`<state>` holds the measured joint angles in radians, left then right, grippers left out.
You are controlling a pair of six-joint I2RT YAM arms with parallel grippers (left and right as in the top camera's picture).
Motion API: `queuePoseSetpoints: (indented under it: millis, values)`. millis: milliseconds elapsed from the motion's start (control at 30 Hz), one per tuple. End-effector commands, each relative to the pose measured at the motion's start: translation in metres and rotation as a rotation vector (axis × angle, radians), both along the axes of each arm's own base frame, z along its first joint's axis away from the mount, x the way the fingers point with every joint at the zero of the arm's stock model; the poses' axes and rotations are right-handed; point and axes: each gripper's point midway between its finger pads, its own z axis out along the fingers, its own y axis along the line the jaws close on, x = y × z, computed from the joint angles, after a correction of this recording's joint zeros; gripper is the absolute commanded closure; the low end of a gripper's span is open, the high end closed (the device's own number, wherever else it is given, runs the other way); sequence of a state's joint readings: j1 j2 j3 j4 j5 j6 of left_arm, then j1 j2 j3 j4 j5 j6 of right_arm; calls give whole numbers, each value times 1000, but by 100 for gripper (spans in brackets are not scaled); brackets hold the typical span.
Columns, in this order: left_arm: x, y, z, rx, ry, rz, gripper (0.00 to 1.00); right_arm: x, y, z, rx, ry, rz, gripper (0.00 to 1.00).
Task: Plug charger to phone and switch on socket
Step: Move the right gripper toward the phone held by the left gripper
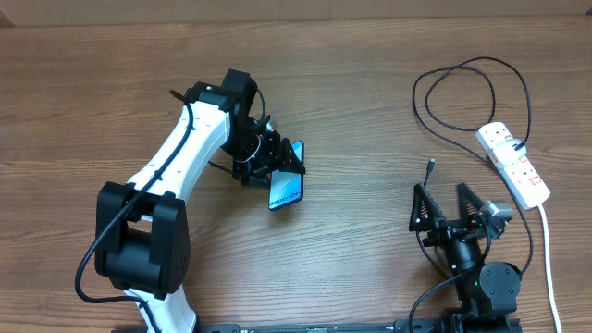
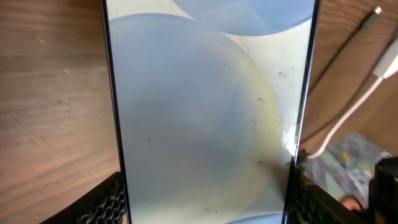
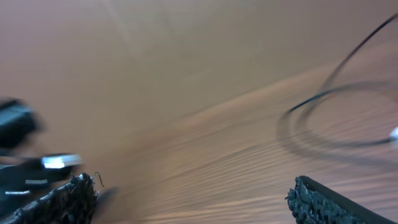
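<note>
My left gripper (image 1: pixel 280 171) is shut on the phone (image 1: pixel 287 188), a slim black-edged slab with a light blue-white screen, held tilted just above the table's middle. The phone (image 2: pixel 205 112) fills the left wrist view between my fingers. The charger (image 1: pixel 462 102), a thin black cable, loops at the back right, and its small plug tip (image 1: pixel 431 166) lies loose on the table. The socket (image 1: pixel 514 164), a white power strip with red switches, lies at the right. My right gripper (image 1: pixel 446 205) is open and empty, just in front of the plug tip. The blurred right wrist view shows the cable (image 3: pixel 323 93).
The socket's thick white cord (image 1: pixel 548 259) runs down the right side toward the front edge. In the left wrist view the plug tip (image 2: pixel 375 12) and a white cord (image 2: pixel 348 112) lie to the right of the phone. The table is brown wood.
</note>
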<state>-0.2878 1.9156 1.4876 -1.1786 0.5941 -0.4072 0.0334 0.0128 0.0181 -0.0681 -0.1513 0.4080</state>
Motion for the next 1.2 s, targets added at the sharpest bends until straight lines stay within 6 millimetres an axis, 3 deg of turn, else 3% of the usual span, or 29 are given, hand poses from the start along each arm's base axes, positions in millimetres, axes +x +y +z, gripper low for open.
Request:
queuePoseSetpoints:
  millis: [0,100,267,400,500,667,867,967,1033,1167]
  values:
    - [14,1,3,19,-65,3,57,-17,47,0,387,129,291,0]
    - [23,-1,4,17,-68,62,56,-41,81,0,601,295,513,0]
    - [34,-7,6,-1,-63,144,54,-65,102,0,688,426,680,0]
    - [36,-8,7,-7,-69,149,54,-68,105,0,663,421,705,0]
    - [34,-8,7,-7,-60,149,54,-68,104,5,512,302,723,0]
    - [31,-14,11,-48,-41,143,54,-67,104,-5,386,260,720,0]
    - [30,-15,11,-54,-37,140,55,-49,90,-24,281,311,582,0]
    - [28,-15,11,-51,-29,139,54,-37,64,-56,147,465,389,0]
    - [26,-16,11,-47,-22,136,54,-34,46,-64,52,543,288,0]
    - [25,-16,11,-47,-22,135,54,-18,15,-34,-52,594,108,0]
